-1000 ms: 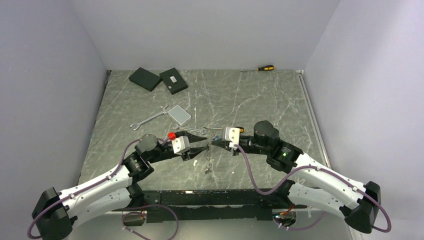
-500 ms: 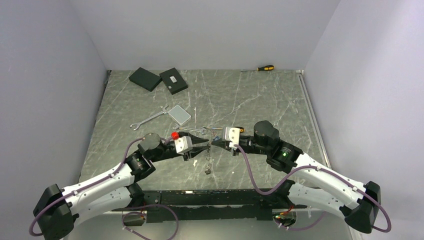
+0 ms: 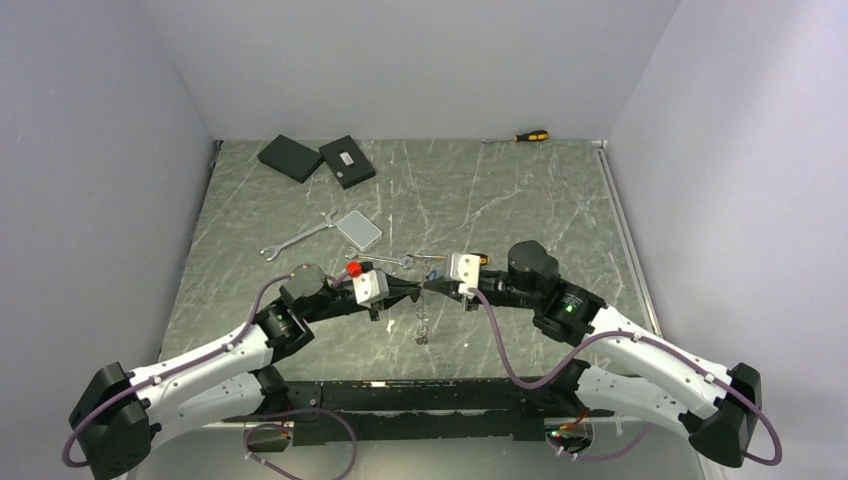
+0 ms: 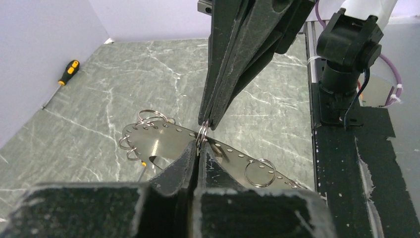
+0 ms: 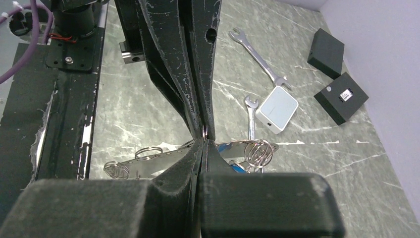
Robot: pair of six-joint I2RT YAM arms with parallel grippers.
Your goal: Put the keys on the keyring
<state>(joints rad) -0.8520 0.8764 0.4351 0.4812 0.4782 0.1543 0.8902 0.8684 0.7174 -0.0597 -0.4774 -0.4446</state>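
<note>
My left gripper (image 3: 412,289) and right gripper (image 3: 431,285) meet tip to tip above the table's near middle. Both are shut on one small silver split ring (image 4: 202,133), also seen in the right wrist view (image 5: 205,131). Under it hangs the keyring (image 4: 168,144), a shiny perforated metal band carrying several small split rings (image 4: 260,172). In the top view it is a thin dangling piece (image 3: 423,325). A blue key (image 5: 238,166) shows behind the band (image 5: 163,161). The other keys are hidden.
A long wrench (image 3: 298,238), a small wrench (image 3: 385,260) and a white box (image 3: 360,230) lie left of centre. Two black boxes (image 3: 290,157) (image 3: 347,161) sit at the back left. A screwdriver (image 3: 525,136) lies by the back wall.
My left gripper has moved right and slightly away until its tips meet the right gripper's. The dangling metal piece has shifted a little right. The right arm has stayed still.
</note>
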